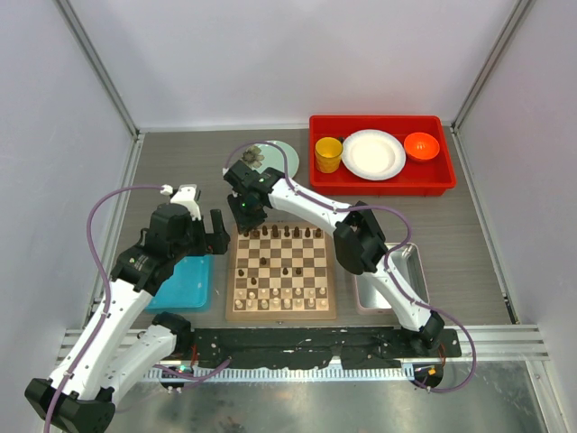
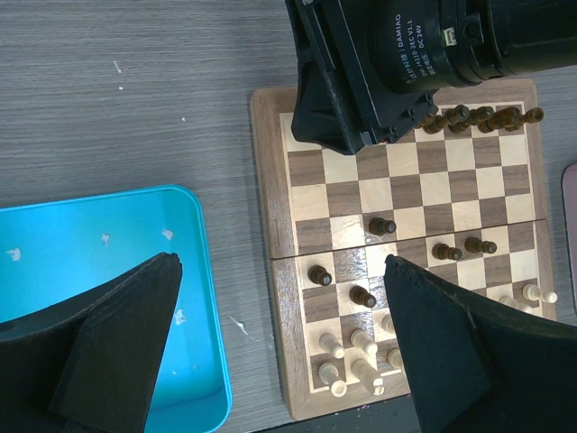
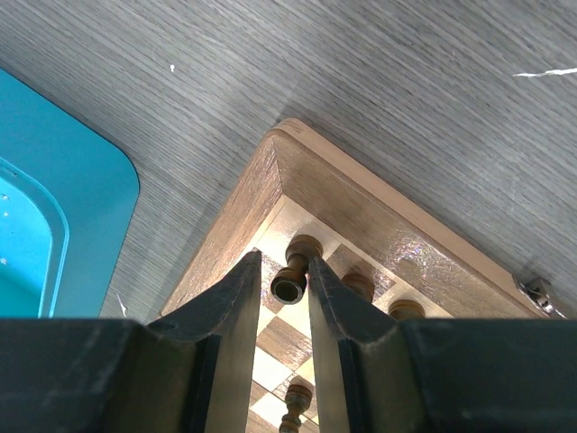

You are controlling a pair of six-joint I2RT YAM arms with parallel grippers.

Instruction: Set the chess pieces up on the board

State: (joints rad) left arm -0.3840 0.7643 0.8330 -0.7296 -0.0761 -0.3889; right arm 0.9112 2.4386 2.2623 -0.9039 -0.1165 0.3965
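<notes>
The board (image 1: 281, 313) lies between the arms, with dark chess pieces (image 1: 281, 233) along its far rows and pale ones (image 1: 279, 298) along the near rows. A few dark pieces (image 2: 383, 225) stand loose mid-board. My right gripper (image 3: 283, 262) points down at the far left corner, its jaws slightly parted around a dark rook (image 3: 293, 275) standing on the corner square. One finger touches the rook, while a thin gap shows at the other. My left gripper (image 2: 281, 262) hovers wide open just left of the board's far left corner, holding nothing.
A blue tray (image 1: 185, 281) lies left of the board under the left arm. A silver tray (image 1: 401, 271) sits to the right. A red tray (image 1: 379, 180) at the back holds a yellow cup, a white plate and an orange bowl. A pale green plate (image 1: 275, 153) lies beyond the right gripper.
</notes>
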